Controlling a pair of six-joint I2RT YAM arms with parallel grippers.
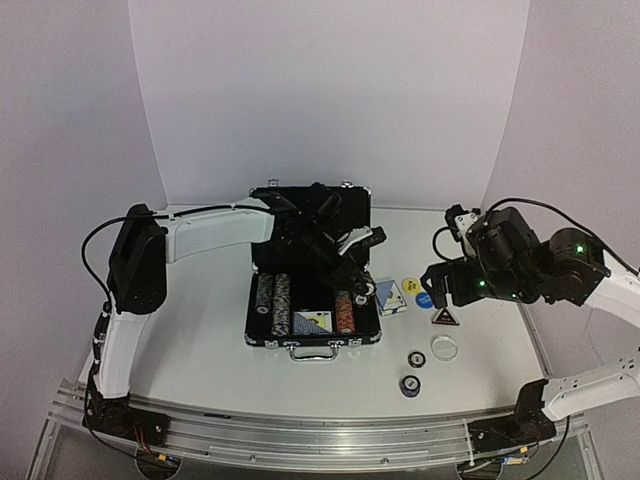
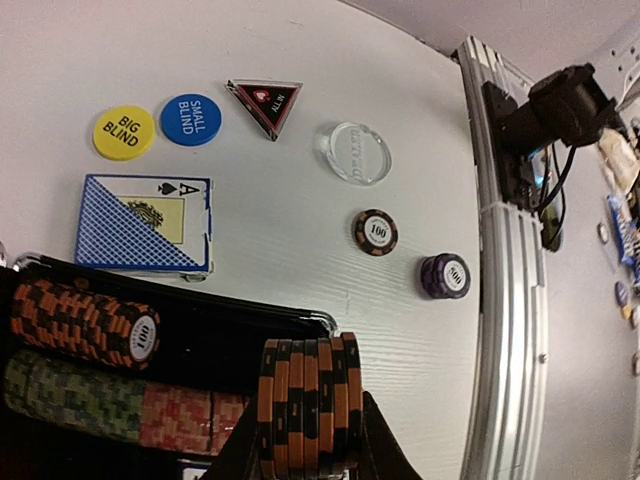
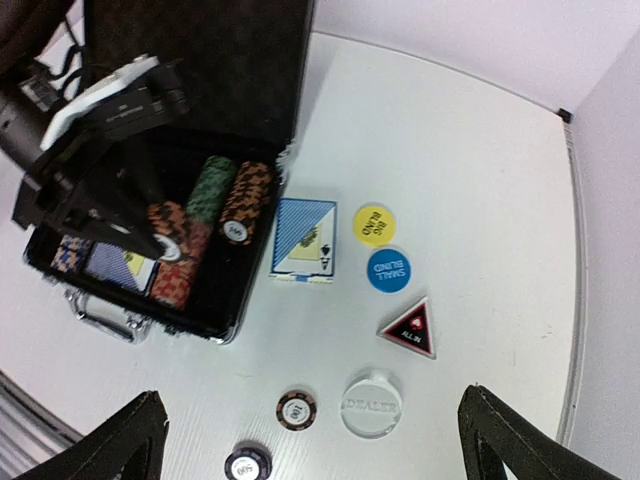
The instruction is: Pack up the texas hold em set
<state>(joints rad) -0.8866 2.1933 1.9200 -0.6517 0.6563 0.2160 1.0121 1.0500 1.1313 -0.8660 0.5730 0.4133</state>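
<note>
While the left tool (image 2: 310, 455) is clamped on a chip stack (image 2: 310, 395) over the open case (image 1: 313, 343), best lower it level into the right slot beside the seated chips (image 2: 85, 325), then release low. Right tool (image 3: 318, 440) gapes empty above a loose chip (image 3: 297, 409).

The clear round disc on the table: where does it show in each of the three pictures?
Top external: the clear disc lies right of centre, just below the dark triangular button.
Left wrist: upper middle, right of the button.
Right wrist: bottom centre, below and left of the button.
Shared landmark: the dark triangular button, its close neighbour in every view.
</note>
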